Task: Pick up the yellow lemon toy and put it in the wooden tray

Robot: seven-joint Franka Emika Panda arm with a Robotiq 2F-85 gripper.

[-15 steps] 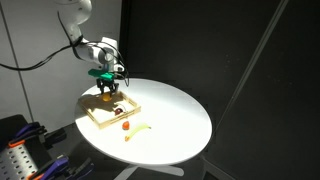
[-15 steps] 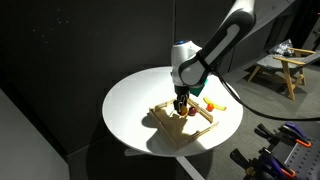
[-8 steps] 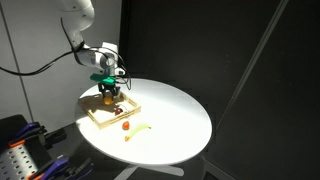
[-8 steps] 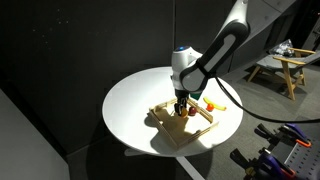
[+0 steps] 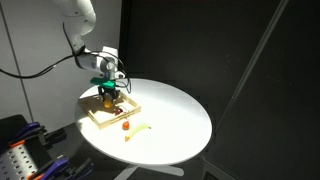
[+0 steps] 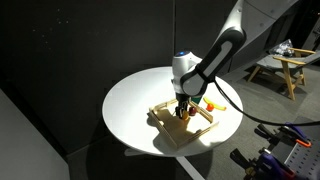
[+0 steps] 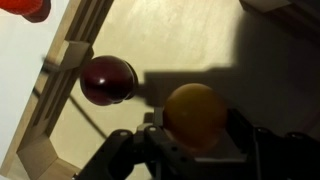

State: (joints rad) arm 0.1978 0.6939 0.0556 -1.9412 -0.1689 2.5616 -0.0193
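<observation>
Jaws were pinching the yellow lemon toy (image 7: 195,110), one finger on each side, over the pale floor of the wooden tray (image 7: 60,100). The lemon threw a shadow on that floor; couldn't tell if it touched down. A dark red toy (image 7: 108,80) lay in the tray just beside it, close to the rim. In an exterior view, a small red fruit (image 5: 125,125) and a thin pale-yellow piece (image 5: 143,127) sat on the white counter (image 5: 175,110), outside the tray.
</observation>
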